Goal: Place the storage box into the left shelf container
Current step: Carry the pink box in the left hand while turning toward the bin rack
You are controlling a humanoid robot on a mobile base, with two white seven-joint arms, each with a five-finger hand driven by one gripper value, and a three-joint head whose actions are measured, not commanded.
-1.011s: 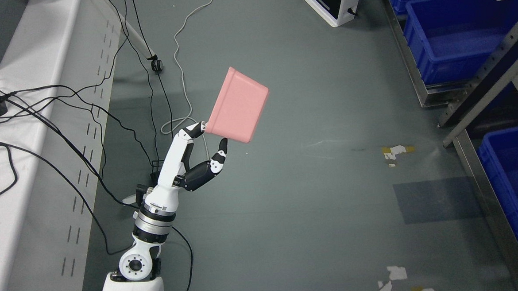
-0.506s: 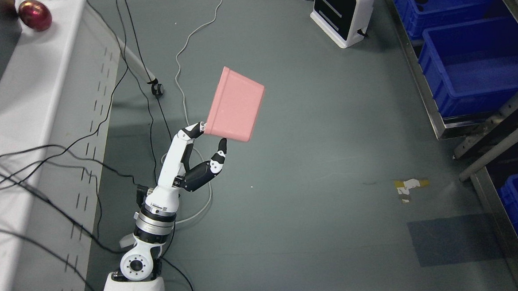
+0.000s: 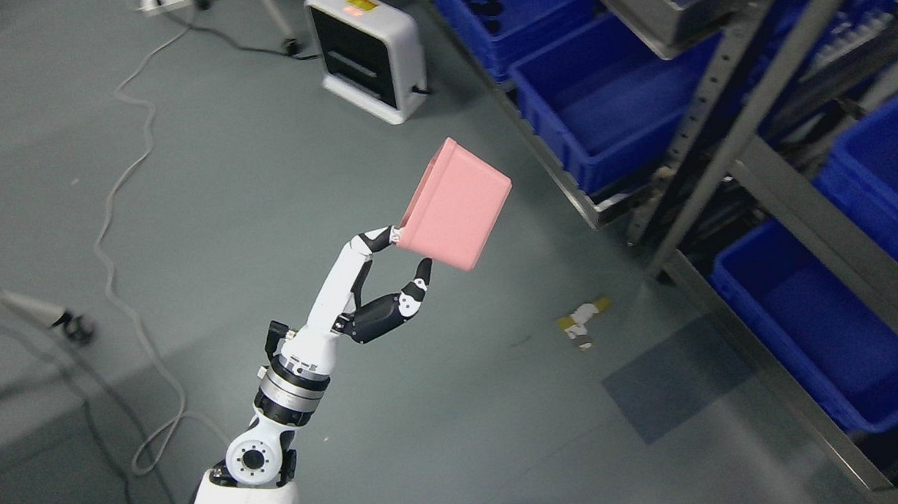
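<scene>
My left hand [image 3: 407,258] is raised over the grey floor and shut on a pink storage box [image 3: 456,204], gripping its near edge between thumb and fingers. The box is held tilted, its underside facing the camera. Blue shelf containers sit in a metal rack to the right: one at upper middle [image 3: 603,109], one further back [image 3: 494,11], one at lower right [image 3: 807,333]. The box is left of the rack, apart from it. The right hand is out of view.
A white and black appliance [image 3: 365,49] stands on the floor behind the box. A white cable [image 3: 119,185] runs over the floor at left. The rack's grey upright [image 3: 718,107] slants between the containers. Bits of tape [image 3: 583,318] lie on the floor.
The whole picture has swung right: the white table has left the view and the rack with blue containers now fills the right side. The hand still holds the pink box the same way.
</scene>
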